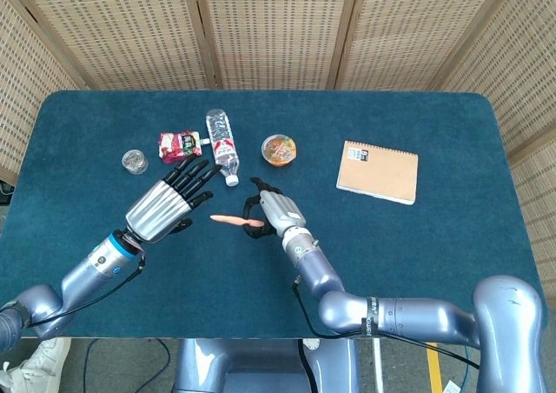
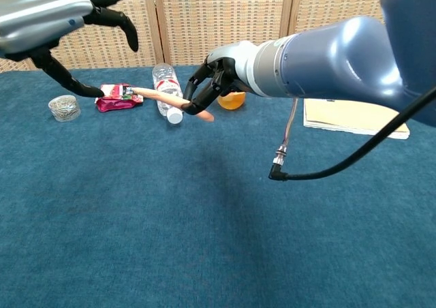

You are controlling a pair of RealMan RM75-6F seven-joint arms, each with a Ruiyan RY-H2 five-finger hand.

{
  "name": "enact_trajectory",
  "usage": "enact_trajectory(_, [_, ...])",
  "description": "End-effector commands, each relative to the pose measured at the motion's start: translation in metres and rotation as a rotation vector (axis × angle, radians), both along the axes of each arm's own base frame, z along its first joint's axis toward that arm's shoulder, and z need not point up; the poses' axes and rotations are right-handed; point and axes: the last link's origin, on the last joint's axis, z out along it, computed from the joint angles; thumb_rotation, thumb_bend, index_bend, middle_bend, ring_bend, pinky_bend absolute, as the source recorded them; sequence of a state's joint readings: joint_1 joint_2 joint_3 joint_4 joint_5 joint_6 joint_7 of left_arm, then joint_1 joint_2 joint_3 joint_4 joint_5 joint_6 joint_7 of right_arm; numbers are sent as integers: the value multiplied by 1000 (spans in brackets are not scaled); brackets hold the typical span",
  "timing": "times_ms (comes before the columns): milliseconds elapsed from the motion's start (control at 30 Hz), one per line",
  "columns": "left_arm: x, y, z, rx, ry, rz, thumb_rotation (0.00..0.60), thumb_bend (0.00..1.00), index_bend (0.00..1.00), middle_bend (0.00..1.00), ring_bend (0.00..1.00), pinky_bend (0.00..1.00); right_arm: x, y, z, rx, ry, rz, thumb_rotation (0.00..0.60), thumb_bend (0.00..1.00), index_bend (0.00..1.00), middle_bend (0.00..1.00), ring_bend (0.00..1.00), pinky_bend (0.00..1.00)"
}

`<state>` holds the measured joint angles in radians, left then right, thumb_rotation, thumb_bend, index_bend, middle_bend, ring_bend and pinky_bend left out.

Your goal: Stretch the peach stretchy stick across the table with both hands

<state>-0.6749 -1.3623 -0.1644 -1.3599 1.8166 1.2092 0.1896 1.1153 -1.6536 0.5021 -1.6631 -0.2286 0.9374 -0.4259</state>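
— Where's the peach stick (image 1: 230, 222) sitting for you?

— I've got it in my right hand (image 1: 269, 215), held above the blue worktop (image 1: 417, 254) near the middle. My fingers are curled round its right end; the rest pokes out leftward, free. In the chest view the peach stick (image 2: 163, 98) slants up and away to the left from the right hand (image 2: 211, 83).

— And your left?

— My left hand (image 1: 169, 203) holds nothing, fingers spread wide, raised over the worktop just left of the stick's free tip. It isn't touching the stick. From the chest camera the left hand (image 2: 51, 11) fills the upper left corner, dark fingers splayed.

— What's behind it?

— A clear plastic bottle (image 1: 221, 145) lying on its side, a red snack packet (image 1: 178, 145) to its left, a small clear jar (image 1: 134, 161) further left. An orange bowl-shaped cup (image 1: 279, 149) sits right of the bottle, and a tan notebook (image 1: 377, 171) lies well off to the right.
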Motion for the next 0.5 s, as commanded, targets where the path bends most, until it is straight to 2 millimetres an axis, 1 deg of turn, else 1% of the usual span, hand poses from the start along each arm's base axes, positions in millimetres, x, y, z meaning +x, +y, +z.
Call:
enact_trajectory(33, [0,0,-9,-16,0,-4,600,33,388,0,0,0,-2,-2,1,-6,1,-3,600,603,658,63,0,0])
enact_trajectory(300, [11,4,-41,-63,-54,-10,600,144,440,0,0,0,-6,-2,2,-4,-1,-11,600,608,660,63,0,0])
enact_trajectory(400, [15,6,-50,-64,-71,-13,600,172,449,0,0,0,-7,-1,2,-1,-2,-10,600,609,660,64,0,0])
enact_trajectory(500, [20,9,-57,-60,-75,-13,600,180,452,0,0,0,-6,0,2,3,-5,-8,600,609,661,65,0,0])
